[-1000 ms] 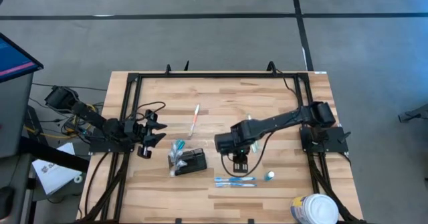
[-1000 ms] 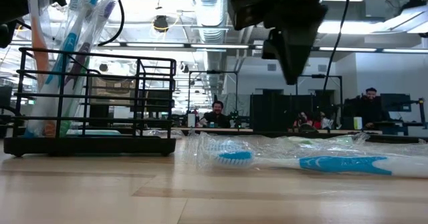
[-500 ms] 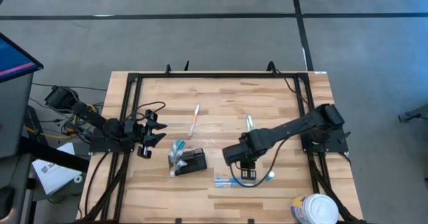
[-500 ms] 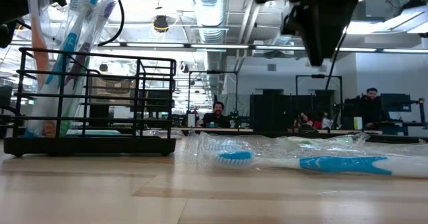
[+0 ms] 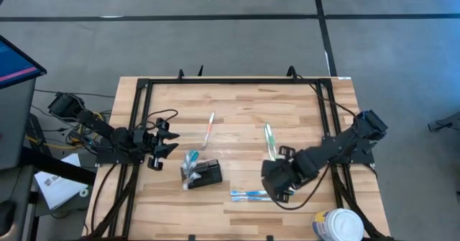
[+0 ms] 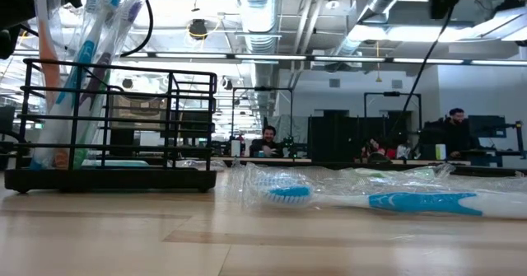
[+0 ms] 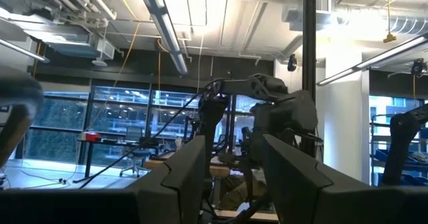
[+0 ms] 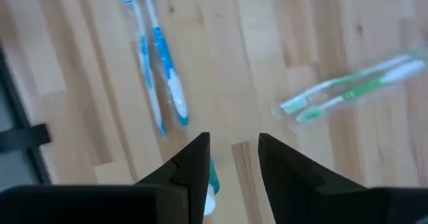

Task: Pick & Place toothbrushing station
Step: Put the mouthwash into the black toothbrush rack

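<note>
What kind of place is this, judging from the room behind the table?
Probably a large open office or robotics lab. Bare ducts and pipes run under the ceiling, people sit at desks with monitors far behind, and the wooden table stands on a grey floor.

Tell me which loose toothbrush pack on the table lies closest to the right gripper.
The blue pack, lying just beside the right gripper. The green pack sits farther up the table, and the orange-and-white toothbrush lies farthest away.
</note>
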{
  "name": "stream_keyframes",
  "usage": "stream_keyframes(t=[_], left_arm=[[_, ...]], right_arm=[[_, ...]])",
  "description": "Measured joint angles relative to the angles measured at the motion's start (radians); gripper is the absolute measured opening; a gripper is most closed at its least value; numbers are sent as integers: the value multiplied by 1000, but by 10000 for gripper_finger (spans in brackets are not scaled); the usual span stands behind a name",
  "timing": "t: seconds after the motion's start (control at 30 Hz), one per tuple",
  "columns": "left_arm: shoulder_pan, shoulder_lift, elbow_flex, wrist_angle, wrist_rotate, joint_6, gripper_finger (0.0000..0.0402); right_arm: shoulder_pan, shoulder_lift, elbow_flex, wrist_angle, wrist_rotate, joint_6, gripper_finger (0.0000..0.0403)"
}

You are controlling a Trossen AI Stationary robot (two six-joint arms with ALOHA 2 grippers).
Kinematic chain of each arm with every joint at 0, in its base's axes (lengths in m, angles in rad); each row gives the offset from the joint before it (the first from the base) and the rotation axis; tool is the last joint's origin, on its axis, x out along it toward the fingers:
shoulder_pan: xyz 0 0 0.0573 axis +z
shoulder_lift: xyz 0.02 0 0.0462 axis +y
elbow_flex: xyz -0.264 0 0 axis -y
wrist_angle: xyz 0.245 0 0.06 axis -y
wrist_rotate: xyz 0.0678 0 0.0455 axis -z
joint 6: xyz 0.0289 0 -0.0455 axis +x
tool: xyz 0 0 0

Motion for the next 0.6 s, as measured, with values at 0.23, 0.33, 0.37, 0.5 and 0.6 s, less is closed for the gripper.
stream_keyframes(t=[0.23, 0.33, 0.37, 0.5, 0.6], left_arm=[[0, 0, 0, -8, 8, -10, 139], [0, 0, 0, -8, 9, -10, 139], [0, 0, 0, -8, 9, -8, 139], [0, 0, 0, -8, 9, 16, 139], [0, 0, 0, -7, 9, 24, 137]], right_arm=[[138, 0, 0, -19, 112, 218, 117], [187, 0, 0, -49, 135, 318, 117], [202, 0, 0, -60, 147, 350, 117], [245, 0, 0, -121, 185, 438, 117], [268, -1, 0, -196, 227, 501, 117]])
